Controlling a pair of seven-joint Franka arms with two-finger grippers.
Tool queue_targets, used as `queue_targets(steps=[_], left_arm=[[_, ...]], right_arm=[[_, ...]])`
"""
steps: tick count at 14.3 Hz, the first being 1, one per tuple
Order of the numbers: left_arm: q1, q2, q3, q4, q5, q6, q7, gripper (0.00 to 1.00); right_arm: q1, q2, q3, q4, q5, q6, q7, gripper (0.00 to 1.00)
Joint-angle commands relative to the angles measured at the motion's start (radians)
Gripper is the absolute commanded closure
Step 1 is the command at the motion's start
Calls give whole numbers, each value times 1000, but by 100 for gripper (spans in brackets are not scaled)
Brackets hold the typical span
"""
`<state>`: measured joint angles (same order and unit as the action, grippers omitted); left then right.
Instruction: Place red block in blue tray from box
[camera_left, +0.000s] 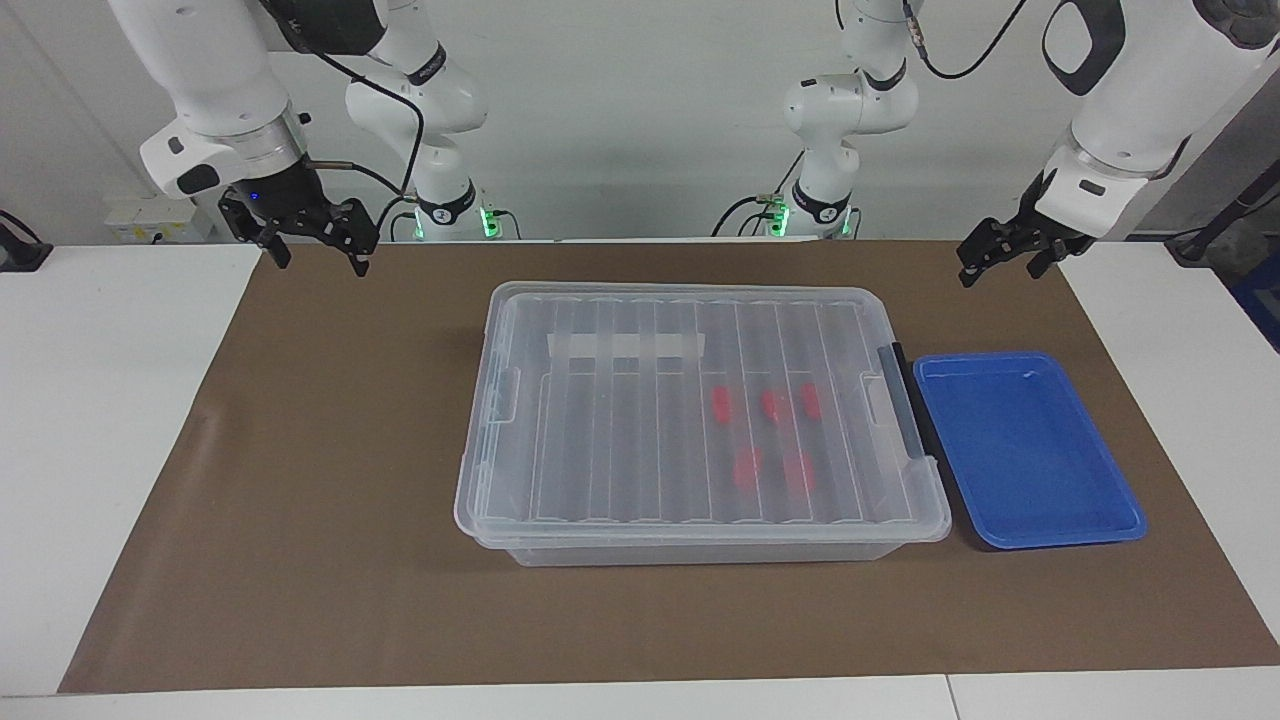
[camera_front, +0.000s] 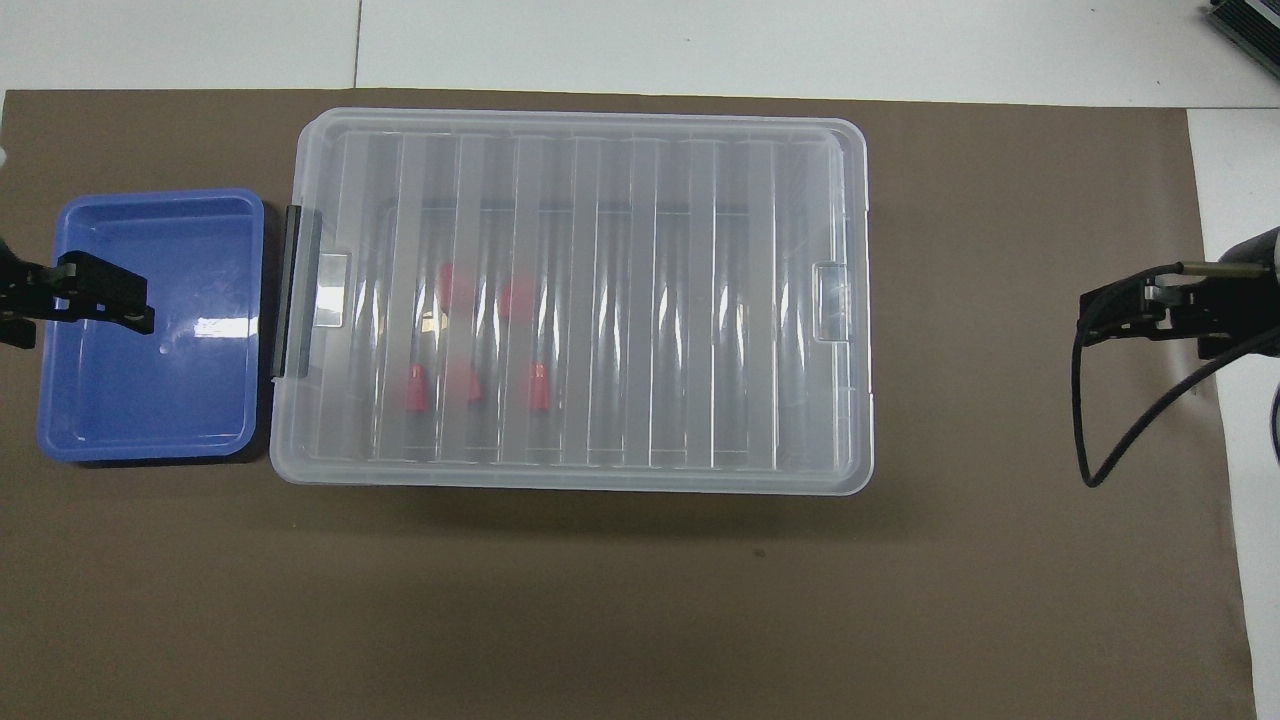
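- A clear box (camera_left: 700, 420) with a ribbed lid (camera_front: 580, 300) shut over it sits on the middle of a brown mat (camera_left: 330, 480) that covers the desk, the box's dark grey handle (camera_left: 905, 410) facing the left arm's end.
- Five red blocks show through the lid in the half of the box toward that handle: three in a row nearer the robots, among them one red block (camera_left: 719, 402), and two farther from them.
- A strip of white glare (camera_left: 625, 346) lies on the lid toward the edge nearest the robots.
- The blue tray (camera_left: 1030, 450) rests on the mat just beside the handle end of the box, nothing in it.
- The left gripper (camera_left: 1005, 252) hangs in the air above the blue tray at the left arm's end, jaws apart and holding nothing.
- The right gripper (camera_left: 315, 240) hangs over the mat at the right arm's end, jaws spread and bare.
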<state>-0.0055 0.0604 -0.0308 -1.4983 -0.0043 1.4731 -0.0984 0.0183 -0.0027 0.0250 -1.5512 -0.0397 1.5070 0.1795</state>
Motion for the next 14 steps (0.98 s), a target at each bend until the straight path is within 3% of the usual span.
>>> queue_targets(steps=[1,8,14], left_arm=[[5,-24,2,-22,-11,-10,2,0],[5,-24,2,-22,-11,-10,0,0],[5,-24,2,-22,-11,-10,2,0]], right_arm=[[-8,-29,4,-53,-3,56,-22,0],[-8,-30,68,-188,-5,295,15,0],[-8,62,151,-198,-5,418,109,0]])
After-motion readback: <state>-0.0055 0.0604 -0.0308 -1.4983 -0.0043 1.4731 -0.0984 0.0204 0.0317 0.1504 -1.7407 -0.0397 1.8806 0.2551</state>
